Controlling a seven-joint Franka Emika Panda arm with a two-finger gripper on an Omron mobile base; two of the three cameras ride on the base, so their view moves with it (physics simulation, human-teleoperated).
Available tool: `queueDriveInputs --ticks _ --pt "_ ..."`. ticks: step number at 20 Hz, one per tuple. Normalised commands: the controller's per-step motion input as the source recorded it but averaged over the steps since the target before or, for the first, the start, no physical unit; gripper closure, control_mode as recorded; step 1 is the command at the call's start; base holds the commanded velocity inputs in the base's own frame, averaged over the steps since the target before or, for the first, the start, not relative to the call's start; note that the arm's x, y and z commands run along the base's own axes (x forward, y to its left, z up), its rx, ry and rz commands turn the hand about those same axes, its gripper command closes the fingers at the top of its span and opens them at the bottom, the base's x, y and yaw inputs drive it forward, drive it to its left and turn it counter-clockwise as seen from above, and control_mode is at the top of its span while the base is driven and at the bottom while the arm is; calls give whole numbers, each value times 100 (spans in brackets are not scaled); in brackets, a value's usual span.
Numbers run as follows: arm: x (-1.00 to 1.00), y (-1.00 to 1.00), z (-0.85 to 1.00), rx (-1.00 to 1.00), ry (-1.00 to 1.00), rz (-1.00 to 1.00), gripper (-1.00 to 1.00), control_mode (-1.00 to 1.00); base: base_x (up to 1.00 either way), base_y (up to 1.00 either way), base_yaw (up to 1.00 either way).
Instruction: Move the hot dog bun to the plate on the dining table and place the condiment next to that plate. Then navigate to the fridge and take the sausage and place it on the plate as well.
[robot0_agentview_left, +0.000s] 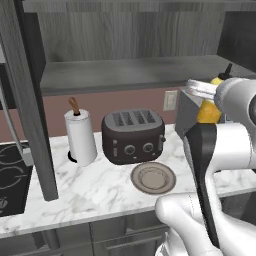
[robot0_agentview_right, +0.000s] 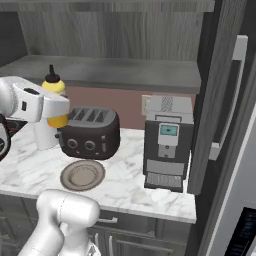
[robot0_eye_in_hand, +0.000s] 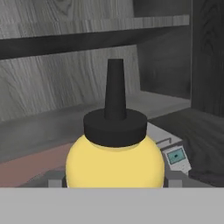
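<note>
In the left base view the gripper (robot0_agentview_left: 212, 102) is clasping the yellow condiment bottle (robot0_agentview_left: 209, 111) above the counter (robot0_agentview_left: 100, 192), right of the toaster (robot0_agentview_left: 133, 135); in the right base view it is hanging left of the coffee machine (robot0_agentview_right: 167, 145); in the hand view its black nozzle is pointing up, so carrying it upright and clamped firmly seems wise.

We find no readable text, brand, number or sign anywhere in these views. The yellow condiment bottle (robot0_eye_in_hand: 115, 162) carries no label. The toaster (robot0_agentview_left: 133, 135) shows plain round knobs with no markings we can make out. The coffee machine (robot0_agentview_right: 166, 142) has a small bluish screen (robot0_agentview_right: 168, 130), and in the hand view that same screen appears as a tiny lit panel, but whatever is on it is too small and blurred to read. The wall outlet (robot0_agentview_left: 170, 100) is likewise blank.
</note>
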Motion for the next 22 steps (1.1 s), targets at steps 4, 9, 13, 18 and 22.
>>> queueDriveInputs --ticks 4,9,13,18,22 --pt "-25 17 0 -4 -6 0 100 100 -30 18 0" --pt "0 0 0 0 0 0 100 100 -76 52 -1" --pt "0 0 0 0 0 0 100 100 -87 52 -13" --pt "0 0 0 0 0 0 100 100 -82 48 -38" --pt "0 0 0 0 0 0 100 100 -65 22 -68"
